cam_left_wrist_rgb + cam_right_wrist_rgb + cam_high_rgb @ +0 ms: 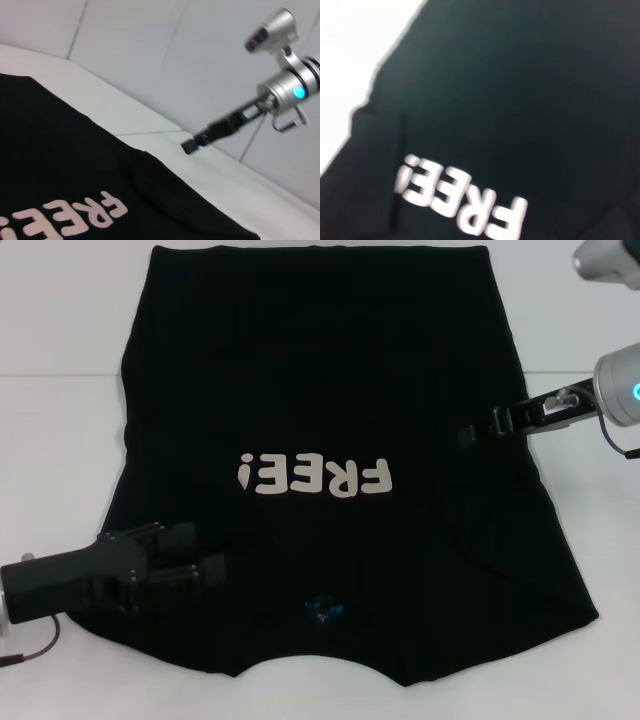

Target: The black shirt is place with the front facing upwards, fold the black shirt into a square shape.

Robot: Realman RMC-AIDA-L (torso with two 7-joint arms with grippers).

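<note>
Black shirt [330, 390] looks soft, floppy; grab hems. Left hand [215, 573] lower left, right hand [470, 432] mid right: spread can't tell.

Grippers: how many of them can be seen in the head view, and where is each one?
2. The left gripper is low over the black shirt, near its collar side. The right gripper is at the shirt's right edge, level with the print.

You have bare table [60, 440] along both sides of the black shirt [330, 370]; the left gripper [205, 570] and right gripper [478, 430] overhang its edges.
</note>
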